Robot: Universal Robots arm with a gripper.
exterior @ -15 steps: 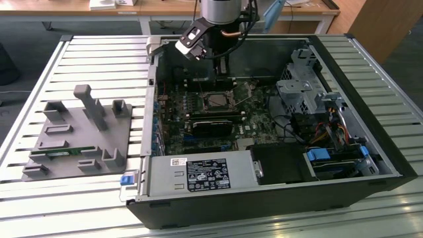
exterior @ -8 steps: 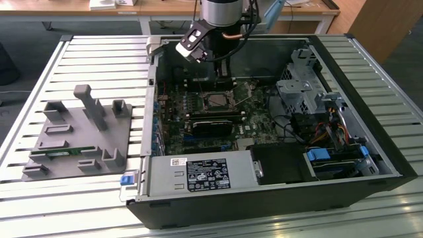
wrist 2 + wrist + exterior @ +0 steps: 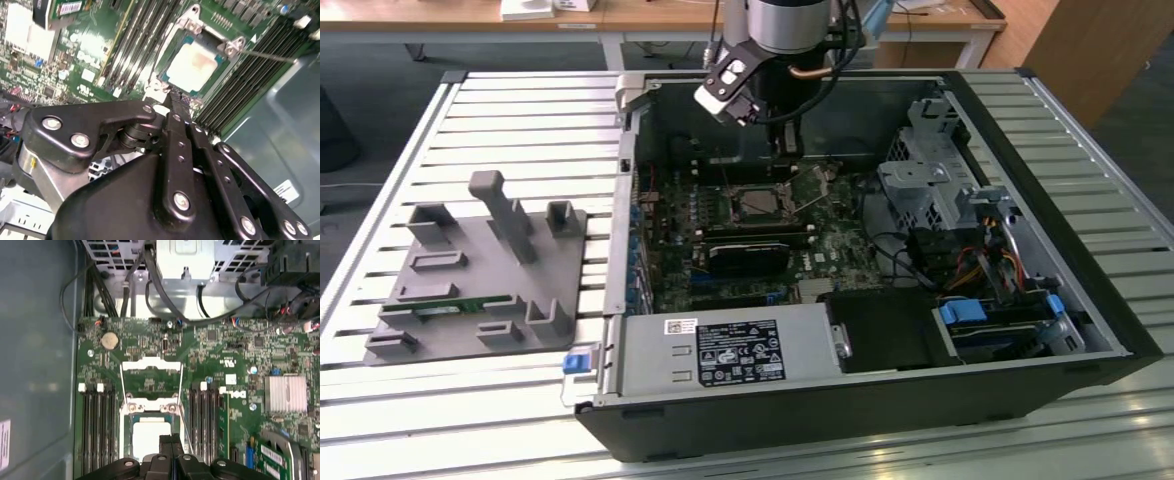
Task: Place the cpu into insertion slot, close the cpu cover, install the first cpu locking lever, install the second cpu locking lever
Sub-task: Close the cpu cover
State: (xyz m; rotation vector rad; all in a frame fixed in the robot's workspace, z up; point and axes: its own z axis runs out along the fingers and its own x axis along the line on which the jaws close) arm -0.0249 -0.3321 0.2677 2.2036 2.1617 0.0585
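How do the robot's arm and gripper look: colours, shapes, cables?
The arm is a silver-grey cylinder with a dark band, and dark cables hang beside it. A white block is fixed to its side. The gripper is black, made of flat linked bars joined with silver screws.

Bright daylight, white glare on the cpu point(image 3: 192, 65), soft shadows inside the case point(image 3: 854, 420)

Black linked jaws bear silver screws point(image 3: 181, 200); the arm point(image 3: 790, 25) is silver-grey, its wrist block point(image 3: 723, 98) white.
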